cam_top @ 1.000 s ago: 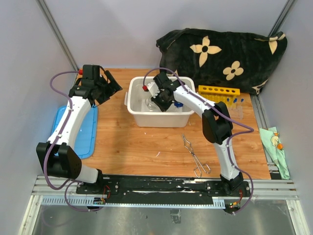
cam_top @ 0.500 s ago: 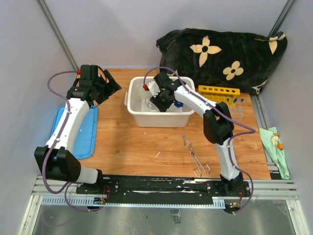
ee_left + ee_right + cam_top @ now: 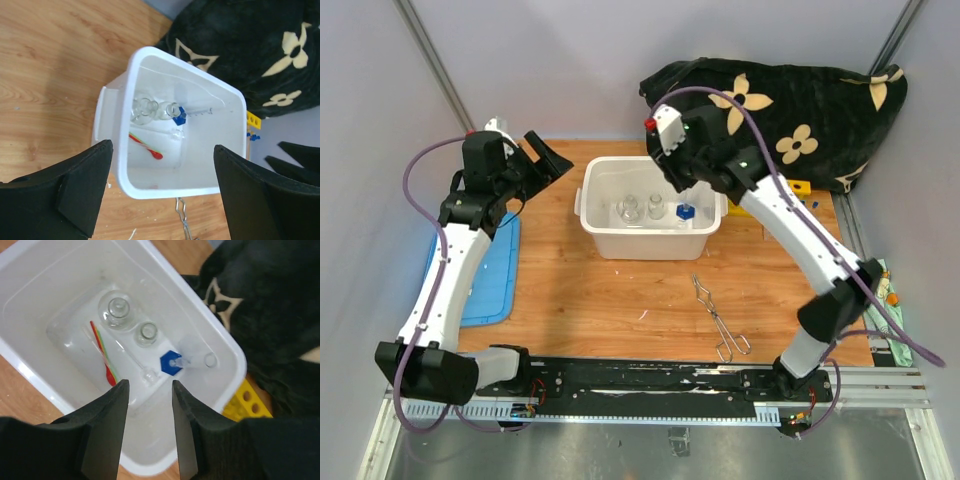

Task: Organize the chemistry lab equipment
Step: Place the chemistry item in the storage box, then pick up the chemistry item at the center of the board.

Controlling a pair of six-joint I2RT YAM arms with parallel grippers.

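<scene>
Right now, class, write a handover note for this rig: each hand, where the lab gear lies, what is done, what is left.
Left hand open, empty, left of the tub.
Right hand open, empty, above the tub.
Done, in tub: two beakers, blue-based measuring cylinder, red-tipped stick.
Outside: tongs on the table in front of the tub; yellow rack near the cloth.
Left: probably tongs and rack.

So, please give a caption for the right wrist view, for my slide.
Open right gripper above the white tub holding glass beakers, a blue-based measuring cylinder and a red-tipped stick.
</scene>
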